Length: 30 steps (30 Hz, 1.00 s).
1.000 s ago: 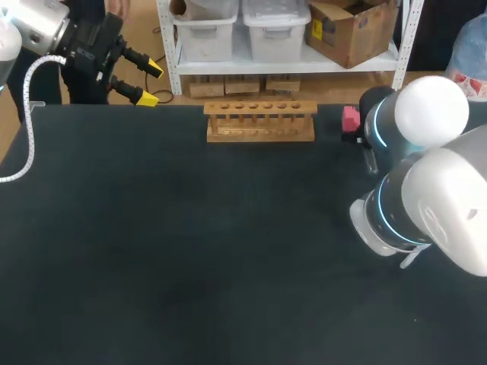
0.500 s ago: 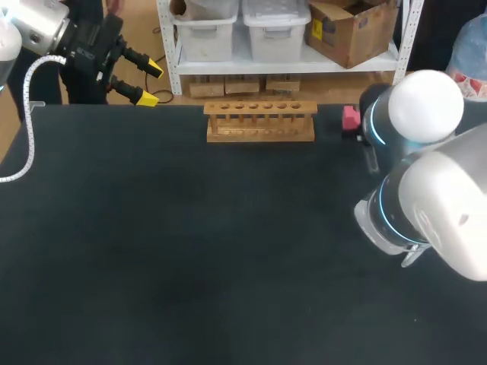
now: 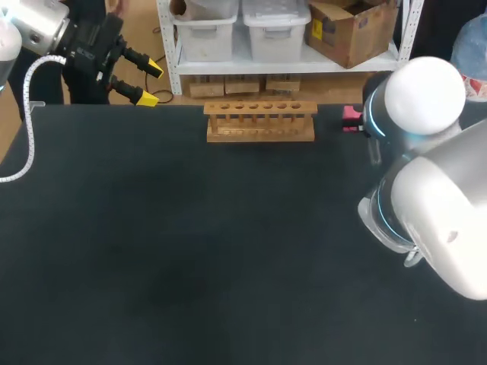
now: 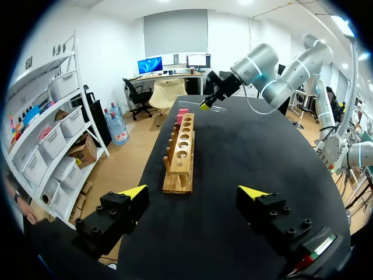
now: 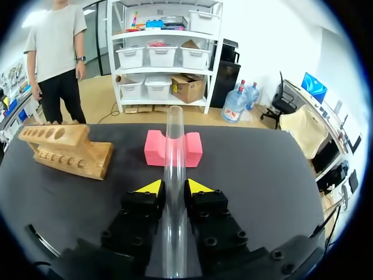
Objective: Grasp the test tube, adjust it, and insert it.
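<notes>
Misalignment risk: test tube [image 5: 173, 140] clamped in right gripper [image 5: 175, 186], near pink block [image 5: 154, 154], well apart from rack [image 5: 64, 149], left gripper [image 4: 194, 191] spread empty; jamming or cracking against hole rim likely on tilted entry.

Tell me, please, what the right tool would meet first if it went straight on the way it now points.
Likely the pink block, straight ahead of the right tool and its test tube; height is unclear, so it might pass over.

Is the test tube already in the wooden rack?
No, the test tube is clamped between the right gripper fingers, apart from the wooden rack.
</notes>
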### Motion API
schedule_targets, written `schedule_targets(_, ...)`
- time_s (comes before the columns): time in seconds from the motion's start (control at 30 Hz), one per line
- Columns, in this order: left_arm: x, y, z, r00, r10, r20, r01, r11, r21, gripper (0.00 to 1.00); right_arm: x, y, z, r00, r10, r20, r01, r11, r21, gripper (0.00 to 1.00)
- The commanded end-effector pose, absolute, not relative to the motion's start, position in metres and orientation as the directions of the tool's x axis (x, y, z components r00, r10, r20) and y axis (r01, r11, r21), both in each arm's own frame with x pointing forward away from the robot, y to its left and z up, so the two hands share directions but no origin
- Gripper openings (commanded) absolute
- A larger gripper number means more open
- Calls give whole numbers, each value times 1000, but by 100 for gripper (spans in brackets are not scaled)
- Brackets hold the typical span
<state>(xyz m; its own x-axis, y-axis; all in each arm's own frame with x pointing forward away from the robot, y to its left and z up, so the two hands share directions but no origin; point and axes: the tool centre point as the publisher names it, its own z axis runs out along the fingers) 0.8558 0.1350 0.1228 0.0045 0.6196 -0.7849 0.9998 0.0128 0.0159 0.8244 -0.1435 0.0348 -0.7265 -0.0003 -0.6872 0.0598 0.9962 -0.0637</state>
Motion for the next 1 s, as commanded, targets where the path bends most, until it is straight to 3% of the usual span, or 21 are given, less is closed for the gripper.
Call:
schedule_targets(0.03,854,135,123,6,621,-784,1000,15,19,100,804,-137,58,-733,-1,-680,68,995,-75,0)
schedule_targets(0.43,854,135,123,6,621,-784,1000,15,19,100,774,-118,102,-720,-4,-694,101,989,-110,0)
schedule_targets(1.0,854,135,123,6,621,-784,1000,15,19,100,773,-51,120,-691,-18,-722,56,995,-78,0)
